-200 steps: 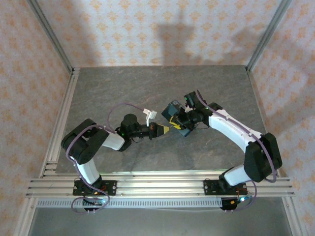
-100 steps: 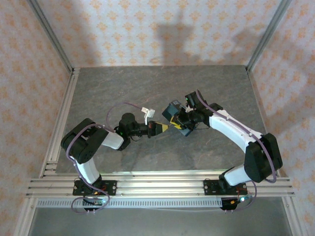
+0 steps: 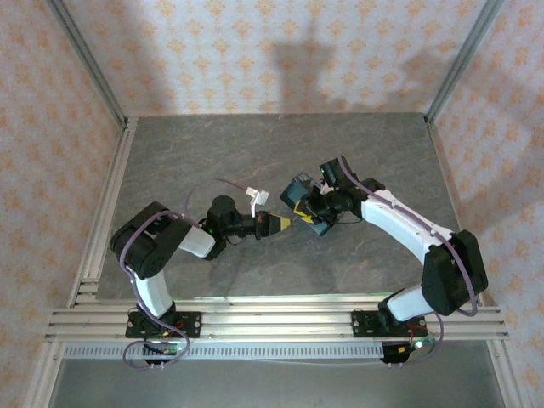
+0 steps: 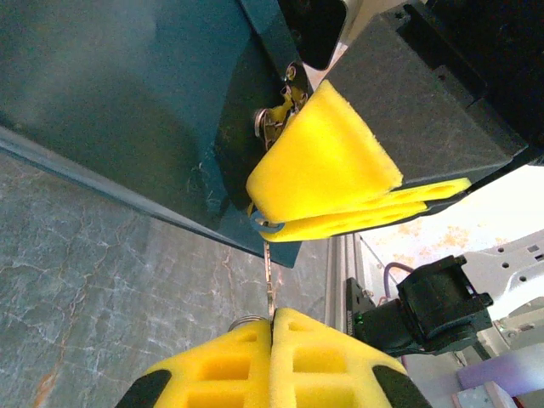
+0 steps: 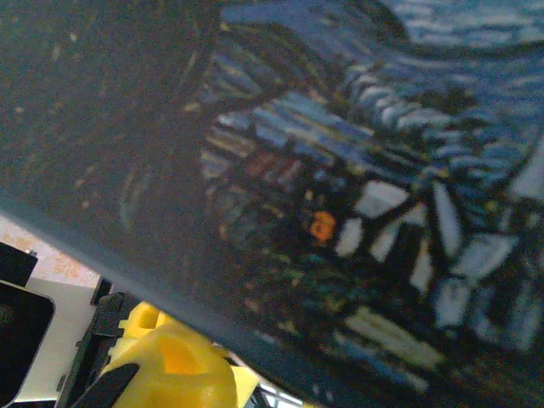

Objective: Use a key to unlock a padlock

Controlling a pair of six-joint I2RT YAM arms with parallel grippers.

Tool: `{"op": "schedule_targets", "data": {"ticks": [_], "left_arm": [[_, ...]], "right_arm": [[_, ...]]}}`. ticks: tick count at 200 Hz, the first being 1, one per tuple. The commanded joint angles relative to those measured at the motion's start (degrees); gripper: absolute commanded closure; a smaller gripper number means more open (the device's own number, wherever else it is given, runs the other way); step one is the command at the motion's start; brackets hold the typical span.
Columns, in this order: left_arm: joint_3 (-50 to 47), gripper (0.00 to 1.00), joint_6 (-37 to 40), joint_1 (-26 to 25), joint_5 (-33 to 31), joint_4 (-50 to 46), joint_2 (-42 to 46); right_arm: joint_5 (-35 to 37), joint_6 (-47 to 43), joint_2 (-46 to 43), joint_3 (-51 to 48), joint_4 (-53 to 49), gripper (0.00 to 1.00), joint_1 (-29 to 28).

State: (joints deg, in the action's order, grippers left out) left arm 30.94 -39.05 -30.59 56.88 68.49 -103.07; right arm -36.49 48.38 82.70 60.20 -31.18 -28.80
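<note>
Though the right gripper (image 4: 272, 208) hid most of the padlock (image 4: 274, 126) behind its yellow foam pads, a small metallic bit peeked just above them on the dark blue box (image 4: 127, 102); they clamped the lock. The left gripper (image 4: 272, 318) pinched the key (image 4: 270, 285), a slim metal sliver rising from between its ribbed foam pads, its tip hard to make out.

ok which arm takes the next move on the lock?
Left. Its pincer is shut on the key, which points up toward the padlock at the box. The right pincer holds the padlock at the box, apparently steadying it.
</note>
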Motion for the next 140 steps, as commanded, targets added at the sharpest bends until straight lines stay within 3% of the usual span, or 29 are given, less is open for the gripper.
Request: {"op": "schedule_targets", "data": {"ticks": [1,140], "left_arm": [[1.75,1.00,0.05,0.71,1.83,3.14,-0.77],[3.25,1.00,-1.03,0.71,1.21,5.40,-3.02]], "right_arm": [[-0.51,-0.83,-0.74,-0.34,1.47,1.00,0.44],[-2.44,-0.99,0.45,-0.35,1.82,1.00,0.42]]}}
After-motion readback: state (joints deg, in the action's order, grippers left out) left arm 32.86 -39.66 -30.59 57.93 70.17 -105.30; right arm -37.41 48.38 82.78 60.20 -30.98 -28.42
